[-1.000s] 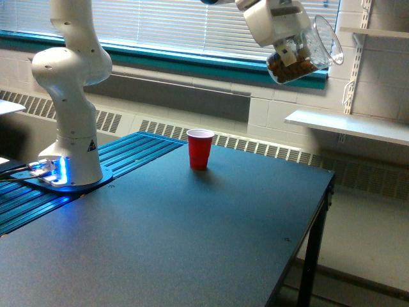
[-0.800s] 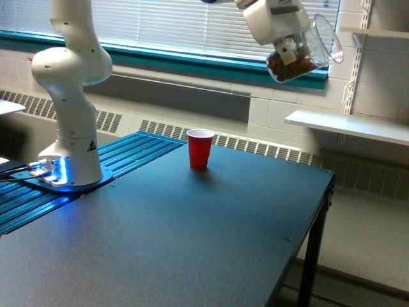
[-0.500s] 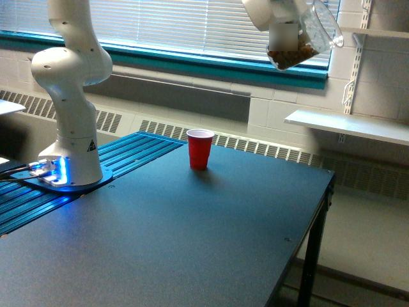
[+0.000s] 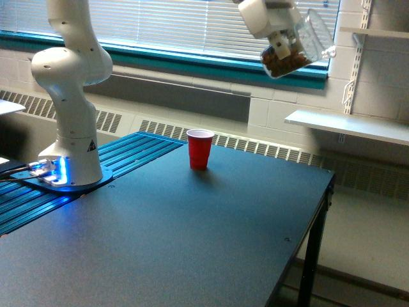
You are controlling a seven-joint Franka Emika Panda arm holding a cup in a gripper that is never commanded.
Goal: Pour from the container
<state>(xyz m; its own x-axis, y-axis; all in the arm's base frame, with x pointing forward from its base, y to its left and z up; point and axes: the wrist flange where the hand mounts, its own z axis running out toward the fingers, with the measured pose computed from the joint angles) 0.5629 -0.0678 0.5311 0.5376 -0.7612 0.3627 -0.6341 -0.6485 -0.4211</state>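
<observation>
high above the red cup (image 4: pixel 200 148), off toward the exterior view's right, my gripper (image 4: pixel 279 39) pinches the clear cup (image 4: pixel 299 46) by its wall, fingers closed on the plastic. the clear cup is tilted, rim toward the exterior view's right and slightly up, brown bits pooled at the low end. nothing spilling.

step in hand, as i judge it: carry over the red cup, then pour. i'd bring the clear cup across toward the exterior view's left until its rim sits over the red cup's mouth, come down close, and only then roll the wrist. pouring from this height would scatter the bits. the rim now faces away from the red cup, so the tilt needs reversing or the approach reworking. tip slowly; the red cup looks light and could be knocked over.

the dark table (image 4: pixel 192 236) is flat and matte, the red cup upright toward its far side. the arm's base (image 4: pixel 70 160) stands to the red cup's left on blue ribbed decking. behind the red cup: window blinds, a teal sill, a radiator grille; white shelves to its right.
</observation>
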